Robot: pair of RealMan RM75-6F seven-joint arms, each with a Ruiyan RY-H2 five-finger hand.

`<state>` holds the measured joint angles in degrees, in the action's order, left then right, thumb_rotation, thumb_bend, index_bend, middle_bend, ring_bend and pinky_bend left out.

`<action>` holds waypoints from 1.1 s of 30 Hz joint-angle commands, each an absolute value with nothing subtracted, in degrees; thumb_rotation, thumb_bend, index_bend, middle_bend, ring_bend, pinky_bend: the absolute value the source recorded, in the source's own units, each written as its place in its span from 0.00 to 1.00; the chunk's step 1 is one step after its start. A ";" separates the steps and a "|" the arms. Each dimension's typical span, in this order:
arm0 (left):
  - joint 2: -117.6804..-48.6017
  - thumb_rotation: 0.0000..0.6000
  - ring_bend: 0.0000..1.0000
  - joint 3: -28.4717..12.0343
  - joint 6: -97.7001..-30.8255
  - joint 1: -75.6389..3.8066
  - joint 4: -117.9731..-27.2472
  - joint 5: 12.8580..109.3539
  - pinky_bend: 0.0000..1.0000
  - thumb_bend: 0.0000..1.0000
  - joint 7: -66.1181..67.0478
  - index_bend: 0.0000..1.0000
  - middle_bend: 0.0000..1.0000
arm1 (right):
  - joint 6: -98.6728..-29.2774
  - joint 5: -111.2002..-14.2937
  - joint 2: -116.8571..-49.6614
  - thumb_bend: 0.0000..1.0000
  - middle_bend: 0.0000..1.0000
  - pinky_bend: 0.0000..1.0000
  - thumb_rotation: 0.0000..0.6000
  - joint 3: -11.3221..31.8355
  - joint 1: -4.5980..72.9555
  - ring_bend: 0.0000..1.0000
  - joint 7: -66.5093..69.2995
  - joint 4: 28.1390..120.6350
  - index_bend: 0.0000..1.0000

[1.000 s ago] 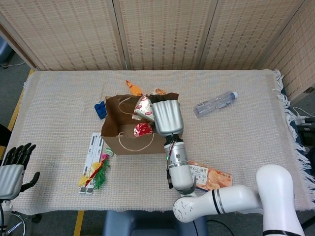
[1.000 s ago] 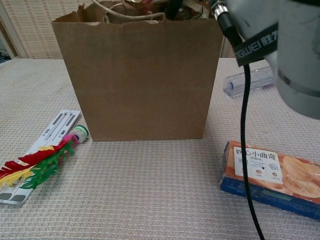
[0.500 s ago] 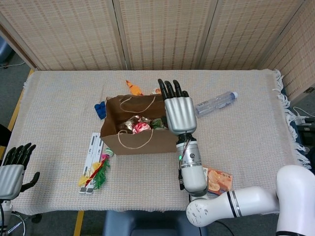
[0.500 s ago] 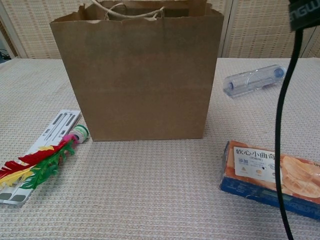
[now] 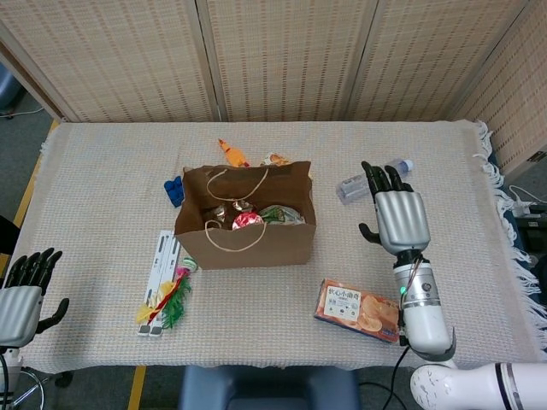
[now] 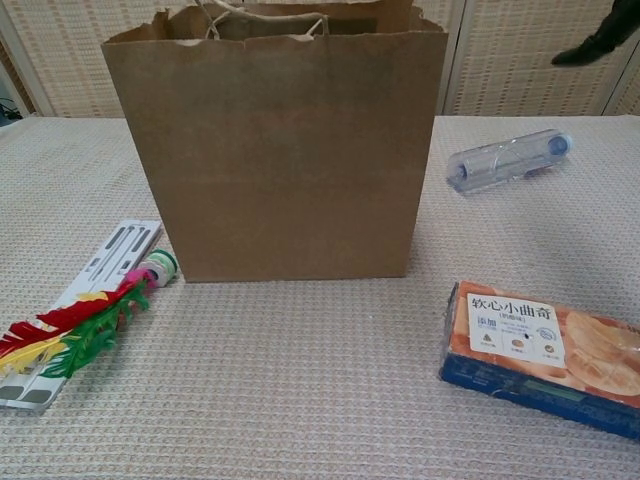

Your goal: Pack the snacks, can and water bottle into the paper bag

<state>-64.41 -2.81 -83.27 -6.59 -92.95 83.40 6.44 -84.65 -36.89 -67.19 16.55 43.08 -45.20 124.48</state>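
The brown paper bag point(image 5: 248, 243) point(image 6: 280, 150) stands upright mid-table with snack packets point(image 5: 248, 219) showing inside its open top. A clear water bottle point(image 5: 352, 185) point(image 6: 508, 160) lies on its side to the bag's right. An orange biscuit box point(image 5: 357, 309) point(image 6: 545, 352) lies flat near the front edge. My right hand point(image 5: 398, 215) hovers open and empty above the table, right of the bag and just over the bottle's near side; only a dark fingertip point(image 6: 598, 42) shows in the chest view. My left hand point(image 5: 21, 290) hangs open off the table's left front corner.
A white ruler-like strip point(image 5: 159, 272) point(image 6: 85, 290) with coloured feathers point(image 5: 171, 299) point(image 6: 70, 330) lies left of the bag. A blue object point(image 5: 174, 190) and orange and small wrapped items point(image 5: 231, 154) sit behind the bag. Wicker screens stand behind the table.
My right hand has moved away from the bag's mouth and swung right, leaving the snack packet inside. It is now empty over the bottle area. The left hand stayed still.
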 commanded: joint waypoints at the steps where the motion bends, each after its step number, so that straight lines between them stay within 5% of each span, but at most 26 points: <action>1: -64.49 1.00 0.00 -2.90 -83.27 -6.60 -93.02 83.23 0.00 0.37 6.74 0.00 0.00 | -77.36 -35.07 -64.82 0.13 0.11 0.31 1.00 11.87 39.21 0.06 -40.24 121.39 0.00; 9: -64.62 1.00 0.00 -2.94 -83.41 -6.55 -92.87 83.24 0.00 0.37 6.80 0.00 0.00 | -68.80 -31.89 -66.09 0.03 0.02 0.18 1.00 3.12 40.04 0.00 -45.40 122.24 0.00; 17: -64.70 1.00 0.00 -2.99 -83.43 -6.56 -92.82 83.19 0.00 0.37 6.96 0.00 0.00 | -59.13 -13.48 -63.65 0.01 0.00 0.11 1.00 5.17 48.28 0.00 -46.74 125.55 0.00; 33: -64.54 1.00 0.00 -2.92 -83.28 -6.59 -92.79 83.32 0.00 0.37 6.60 0.00 0.00 | -67.22 -14.64 -76.14 0.00 0.00 0.07 1.00 -0.77 53.44 0.00 -51.34 123.57 0.00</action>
<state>-64.54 -2.92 -83.28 -6.59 -92.79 83.32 6.60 -66.38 -14.63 -75.24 -0.15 52.94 -50.65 124.10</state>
